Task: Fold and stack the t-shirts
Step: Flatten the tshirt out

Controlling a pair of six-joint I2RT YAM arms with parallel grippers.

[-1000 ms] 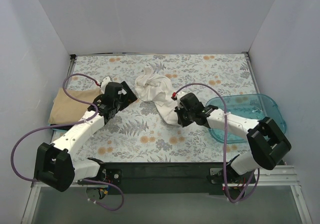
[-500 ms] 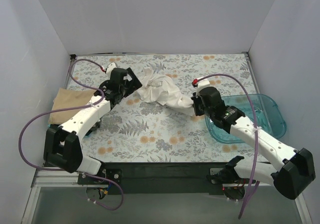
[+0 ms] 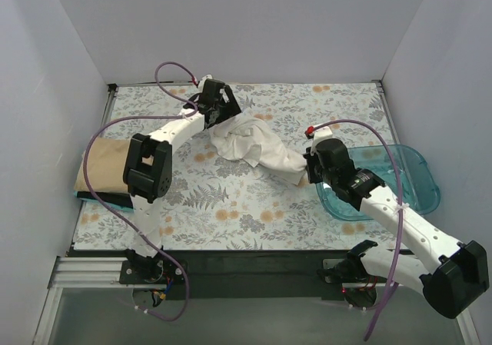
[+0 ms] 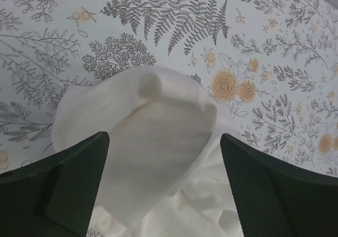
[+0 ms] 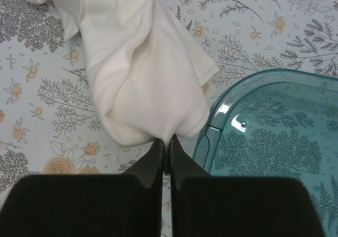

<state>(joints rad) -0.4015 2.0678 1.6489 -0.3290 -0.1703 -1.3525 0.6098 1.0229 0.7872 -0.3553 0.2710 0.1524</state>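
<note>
Shirts well apart! The white shirt (image 3: 254, 141) runs diagonally across the worktop (image 3: 223, 207), far-left to near-right, and the right hand (image 5: 165, 146) is pinched tight on its near hem, beside the blue tub (image 3: 400, 172); left hand (image 4: 163, 142) spread wide over the far bunched end, cloth between its fingers (image 4: 68, 179), nearer for that grab. The tan shirt (image 3: 104, 164) lies flat at the left edge
</note>
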